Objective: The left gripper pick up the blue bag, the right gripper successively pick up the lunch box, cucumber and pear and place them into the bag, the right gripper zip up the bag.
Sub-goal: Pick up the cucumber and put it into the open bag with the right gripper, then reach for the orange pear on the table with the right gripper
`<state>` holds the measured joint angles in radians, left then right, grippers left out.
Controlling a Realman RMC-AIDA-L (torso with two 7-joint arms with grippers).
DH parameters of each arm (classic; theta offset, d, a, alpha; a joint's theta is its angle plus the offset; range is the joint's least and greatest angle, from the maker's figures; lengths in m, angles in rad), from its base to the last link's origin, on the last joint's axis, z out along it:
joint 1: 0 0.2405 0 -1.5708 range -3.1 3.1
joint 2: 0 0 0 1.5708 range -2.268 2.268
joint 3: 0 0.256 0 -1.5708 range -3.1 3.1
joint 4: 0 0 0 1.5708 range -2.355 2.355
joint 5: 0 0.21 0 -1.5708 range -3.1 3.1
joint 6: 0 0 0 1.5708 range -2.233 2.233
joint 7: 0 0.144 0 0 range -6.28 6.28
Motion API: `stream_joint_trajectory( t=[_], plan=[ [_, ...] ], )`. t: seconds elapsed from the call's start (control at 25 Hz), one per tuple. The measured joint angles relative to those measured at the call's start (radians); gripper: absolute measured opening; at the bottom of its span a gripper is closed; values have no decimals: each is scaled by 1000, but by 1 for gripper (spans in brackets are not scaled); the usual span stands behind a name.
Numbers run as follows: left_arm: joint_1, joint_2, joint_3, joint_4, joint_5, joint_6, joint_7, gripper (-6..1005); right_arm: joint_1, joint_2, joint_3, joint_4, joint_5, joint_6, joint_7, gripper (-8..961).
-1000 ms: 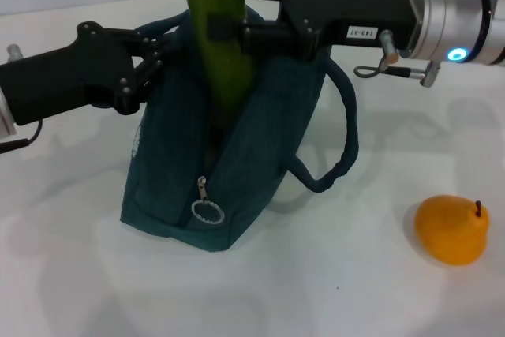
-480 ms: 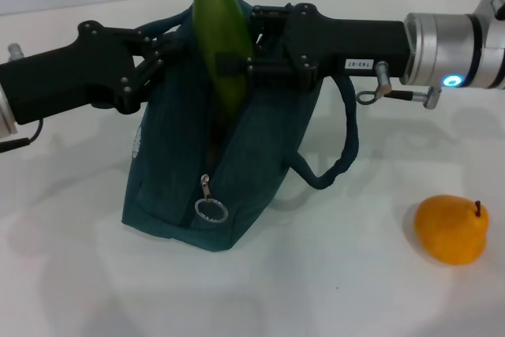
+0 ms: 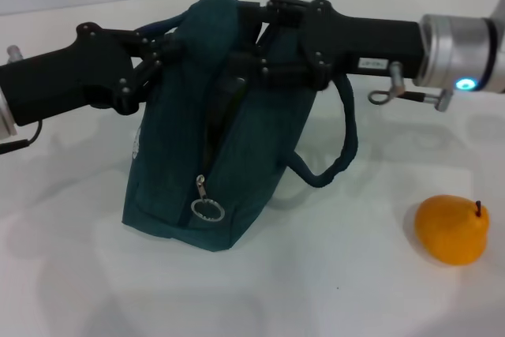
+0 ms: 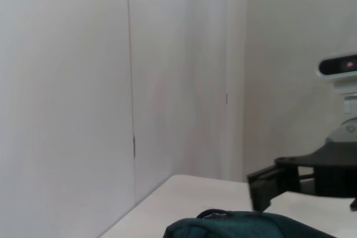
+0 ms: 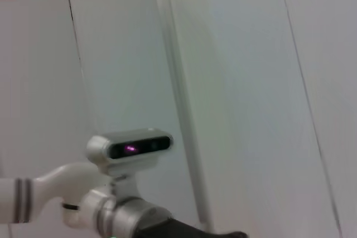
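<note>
- An orange-yellow rounded pear (image 3: 451, 230) is seen nearest, on the white table (image 3: 331, 290).
- The dark teal-blue fabric bag (image 3: 213, 155) stands behind, its side edge pinched by the black left gripper (image 3: 154, 57).
- The silver-wristed right gripper (image 3: 248, 61) sits at the bag's mouth, seemingly spread.

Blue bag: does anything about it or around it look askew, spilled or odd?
Nothing stands out. The blue bag stands upright, mouth open, left end effector at its side edge, right end effector at its top; pear on the table.
</note>
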<state>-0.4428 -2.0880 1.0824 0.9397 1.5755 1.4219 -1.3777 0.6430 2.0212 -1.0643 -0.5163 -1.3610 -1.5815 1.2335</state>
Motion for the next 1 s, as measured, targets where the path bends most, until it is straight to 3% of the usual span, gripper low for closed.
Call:
stream_joint_trajectory(
  t=[0.12,0.28,0.36,0.48,0.72,1.0],
  plan=[
    [6,0,-3,-2,0,0,3,46,-66,-8,1,-65,2,-72,-8,860],
    [17,0,-5,-31,-16,-1,38,46,-219,-23,35,-168,-1,-222,-44,857],
    [21,0,-6,-40,-23,-1,47,46,-320,-35,92,-189,0,-295,-82,856],
    [28,1,-7,-47,-24,-2,53,47,-413,-40,193,-166,0,-374,-132,853],
    [33,1,-7,-79,-24,-12,92,46,-526,-26,331,85,0,-437,-424,849],
    [10,0,-21,-155,-35,-21,166,45,-524,-20,362,448,7,-343,-802,841]
  ],
)
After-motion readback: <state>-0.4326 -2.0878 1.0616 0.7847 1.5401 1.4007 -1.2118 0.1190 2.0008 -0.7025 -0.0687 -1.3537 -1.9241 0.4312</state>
